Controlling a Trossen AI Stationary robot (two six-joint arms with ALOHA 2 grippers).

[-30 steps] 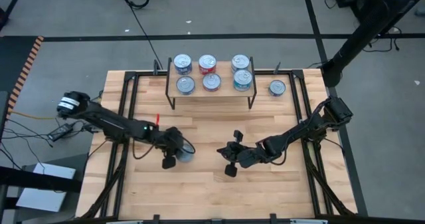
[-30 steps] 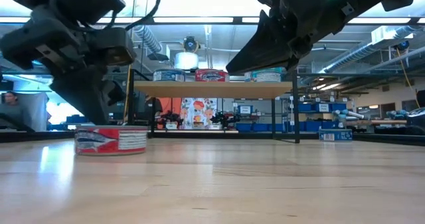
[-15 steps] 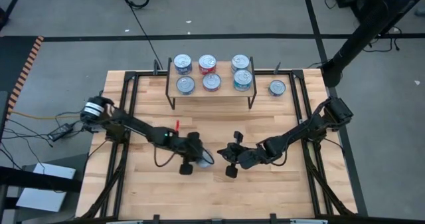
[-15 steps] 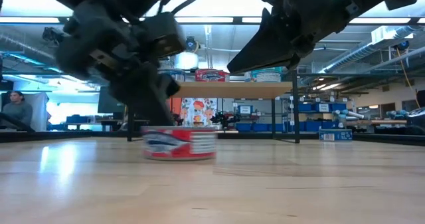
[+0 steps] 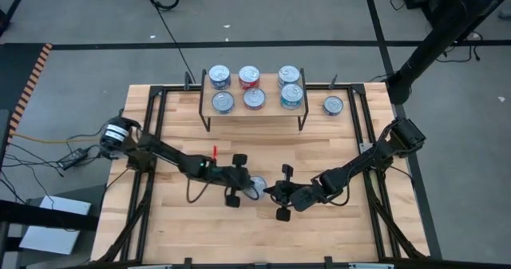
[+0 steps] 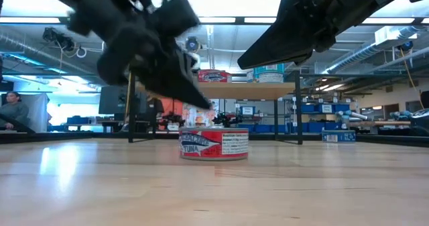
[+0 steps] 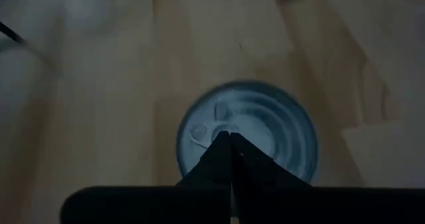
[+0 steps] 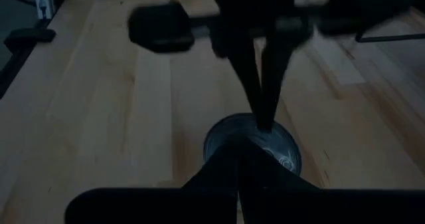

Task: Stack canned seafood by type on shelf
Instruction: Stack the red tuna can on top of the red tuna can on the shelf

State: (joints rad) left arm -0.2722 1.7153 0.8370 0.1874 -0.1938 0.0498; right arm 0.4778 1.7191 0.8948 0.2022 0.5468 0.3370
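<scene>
We count six tins on the shelf [image 5: 254,112] far ahead of both grippers: two silver-blue ones, two red ones and a silver-lidded one with a taller teal one on the high view's right, so only the other two columns look matched there. One more tin [image 5: 333,104] sits on the tabletop [image 5: 239,233] just beside the shelf's right end, well away from both arms, and it is not yet shelved. The can in play is the red-labelled tuna tin [image 6: 214,144], flat on the wood at mid-table, right between the two grippers. The left gripper [image 5: 243,183] has its fingers pinched together, holding nothing; in the left wrist view the closed tips [image 7: 229,159] lie over the tin's silver lid, and whether they press on it or hover just above we cannot tell. The right gripper [image 5: 274,191] comes in from the opposite side, also clamped shut and empty, its tips just at the tin's near edge in the right wrist view, with the left arm's fingers pointing down at the same lid beyond. Our judgement: most of the stacking is done, two tins remain, and this one needs a proper grasp first.
</scene>
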